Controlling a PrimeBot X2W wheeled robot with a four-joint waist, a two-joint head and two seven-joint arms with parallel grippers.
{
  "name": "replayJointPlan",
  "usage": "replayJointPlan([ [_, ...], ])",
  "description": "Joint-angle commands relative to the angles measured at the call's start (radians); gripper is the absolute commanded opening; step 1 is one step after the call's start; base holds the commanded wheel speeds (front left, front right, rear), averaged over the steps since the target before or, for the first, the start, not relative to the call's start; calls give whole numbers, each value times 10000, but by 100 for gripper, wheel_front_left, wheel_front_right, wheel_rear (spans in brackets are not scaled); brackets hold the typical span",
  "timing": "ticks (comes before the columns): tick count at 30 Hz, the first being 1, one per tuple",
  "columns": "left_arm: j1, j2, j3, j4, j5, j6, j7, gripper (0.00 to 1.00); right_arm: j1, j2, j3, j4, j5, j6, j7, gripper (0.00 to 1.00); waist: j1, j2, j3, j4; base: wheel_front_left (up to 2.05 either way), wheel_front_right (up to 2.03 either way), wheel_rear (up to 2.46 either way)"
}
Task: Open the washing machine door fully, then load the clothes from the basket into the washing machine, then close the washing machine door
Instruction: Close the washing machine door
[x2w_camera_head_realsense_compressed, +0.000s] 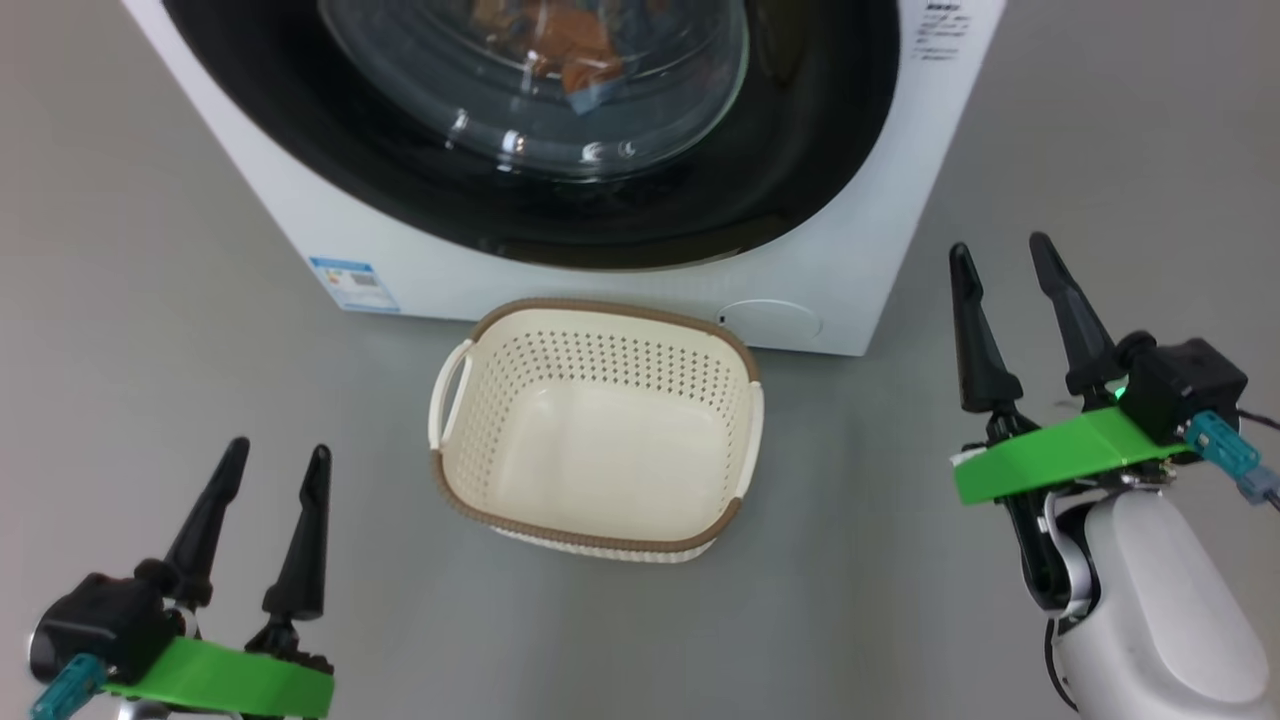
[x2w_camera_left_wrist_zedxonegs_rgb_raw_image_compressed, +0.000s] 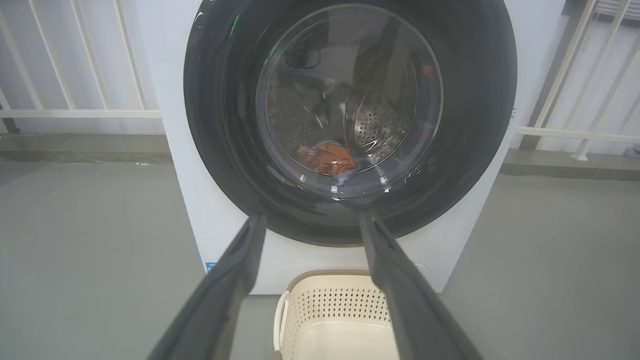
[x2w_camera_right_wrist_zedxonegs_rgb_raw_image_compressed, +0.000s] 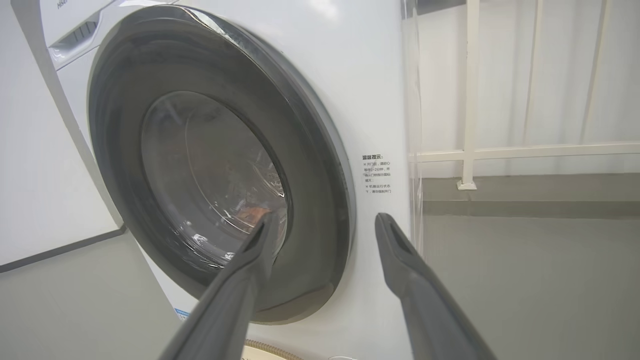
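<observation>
Washing machine (x2w_camera_head_realsense_compressed: 430, 270), white and boxy, stands with its round black-ringed door (x2w_camera_head_realsense_compressed: 800, 150) shut flush against the front. Cream basket (x2w_camera_head_realsense_compressed: 600, 305) with a brown rim sits on the grey floor (x2w_camera_head_realsense_compressed: 150, 350) just before it, bare bottom showing, flanked by the left gripper (x2w_camera_head_realsense_compressed: 280, 450) and right gripper (x2w_camera_head_realsense_compressed: 1000, 245), each spread wide and grasping nothing. Behind the door glass, the clothes (x2w_camera_head_realsense_compressed: 575, 50) lie as a small orange-and-blue bundle low in the drum (x2w_camera_left_wrist_zedxonegs_rgb_raw_image_compressed: 380, 125).
</observation>
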Motion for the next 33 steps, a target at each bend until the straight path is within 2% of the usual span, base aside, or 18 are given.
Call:
replayJointPlan([
  [1, -41, 364, 441, -191, 52, 6, -65, 100, 113, 106, 137, -309, 124, -27, -11, 100, 1, 0, -336, -345, 0, 0, 0],
  [21, 504, 608, 1125, -34, 188, 6, -65, 100, 1589, 102, -248, -742, 182, -27, -11, 100, 1, 0, -883, -1471, 0, 0, 0],
  [33, 751, 617, 1467, 152, 76, 6, -65, 100, 2142, -48, -385, -889, 222, -27, -11, 100, 1, 0, -1098, -1834, 0, 0, 0],
])
